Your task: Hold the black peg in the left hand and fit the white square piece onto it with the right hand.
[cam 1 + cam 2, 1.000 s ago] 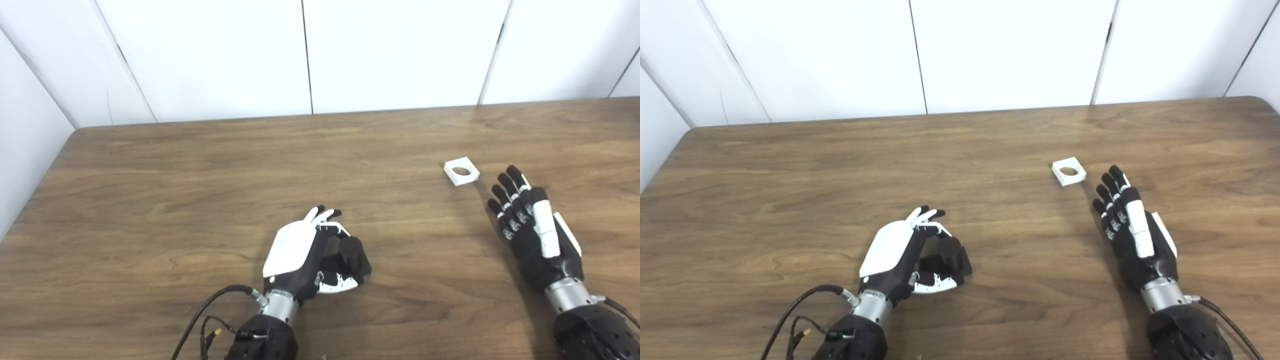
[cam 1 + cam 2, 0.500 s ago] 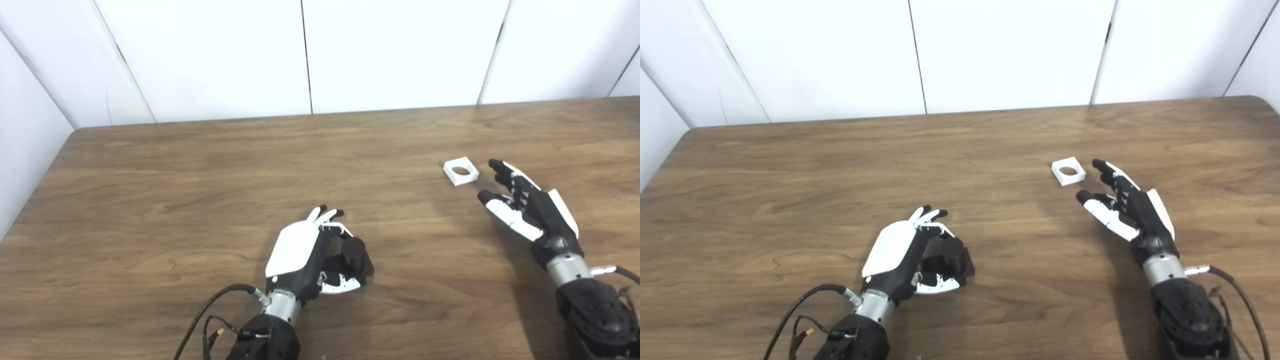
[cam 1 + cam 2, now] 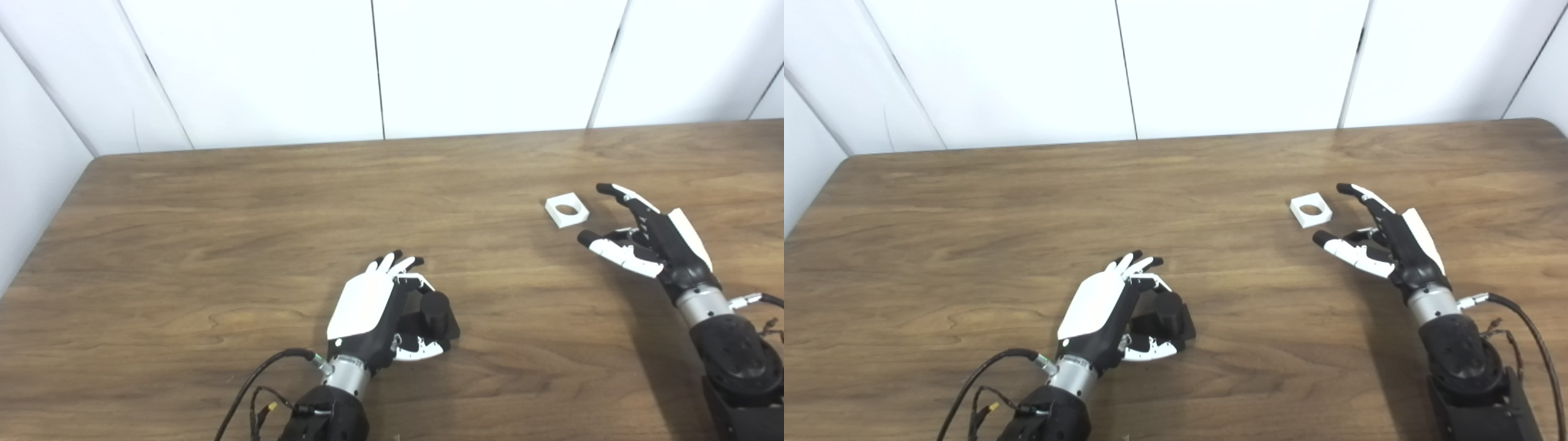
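Lab; bare table (image 3: 245, 202), white panels (image 3: 257, 67)

One wooden bench (image 3: 245, 202) carries everything in the scene. There is one black peg (image 3: 433, 309), an upright cylinder on a flat black base, at the near middle. There is one white square piece (image 3: 566, 210) with a single round hole through it, lying flat at the far right. Two robot hands are in view: one left hand (image 3: 373, 312) at the near middle by the peg and one right hand (image 3: 649, 242) at the right, near the white piece. One black cable (image 3: 257, 376) loops beside the left wrist.
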Motion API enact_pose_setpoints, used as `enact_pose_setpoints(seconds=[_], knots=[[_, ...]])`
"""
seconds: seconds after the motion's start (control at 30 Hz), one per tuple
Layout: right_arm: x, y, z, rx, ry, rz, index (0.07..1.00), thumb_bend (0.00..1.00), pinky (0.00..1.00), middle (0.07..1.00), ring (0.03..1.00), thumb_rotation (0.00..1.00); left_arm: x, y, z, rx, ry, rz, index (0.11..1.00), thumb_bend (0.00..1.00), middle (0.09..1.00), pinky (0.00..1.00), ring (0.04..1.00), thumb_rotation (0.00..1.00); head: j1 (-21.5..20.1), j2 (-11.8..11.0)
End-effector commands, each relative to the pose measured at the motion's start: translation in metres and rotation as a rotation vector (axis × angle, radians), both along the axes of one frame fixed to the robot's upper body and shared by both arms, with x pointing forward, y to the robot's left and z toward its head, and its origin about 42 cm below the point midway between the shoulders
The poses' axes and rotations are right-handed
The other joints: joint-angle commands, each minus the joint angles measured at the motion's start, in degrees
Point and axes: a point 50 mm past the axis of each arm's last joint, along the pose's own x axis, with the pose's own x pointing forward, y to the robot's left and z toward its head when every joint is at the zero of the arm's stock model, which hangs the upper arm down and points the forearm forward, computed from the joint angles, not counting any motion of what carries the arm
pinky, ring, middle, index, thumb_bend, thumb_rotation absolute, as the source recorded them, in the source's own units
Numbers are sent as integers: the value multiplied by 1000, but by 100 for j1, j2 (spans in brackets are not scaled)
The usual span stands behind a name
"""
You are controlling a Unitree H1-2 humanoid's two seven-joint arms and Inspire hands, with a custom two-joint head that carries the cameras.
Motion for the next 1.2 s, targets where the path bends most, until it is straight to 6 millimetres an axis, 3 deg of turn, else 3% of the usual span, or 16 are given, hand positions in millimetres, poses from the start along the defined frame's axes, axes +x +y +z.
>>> enact_pose_setpoints(seconds=[0.0, 0.27, 0.67, 1.17], knots=[[13, -10, 22, -84, -54, 2, 853, 761, 924, 927, 939, 504, 1, 0, 6, 18, -33, -7, 493, 523, 909, 1000, 995, 60, 5, 2], [32, -18, 38, -212, -19, 6, 858, 769, 965, 938, 967, 508, 0, -1, 5, 13, -32, -11, 493, 523, 907, 1000, 996, 60, -6, -4], [65, -33, 58, -409, 15, 48, 828, 789, 938, 942, 986, 378, -4, 0, 3, 12, -33, -10, 492, 523, 907, 1000, 991, 59, -61, -59], [86, -25, 77, -500, 5, 78, 810, 806, 939, 951, 1000, 311, -6, -1, 1, 14, -34, -9, 493, 523, 909, 993, 989, 59, -61, -81]])
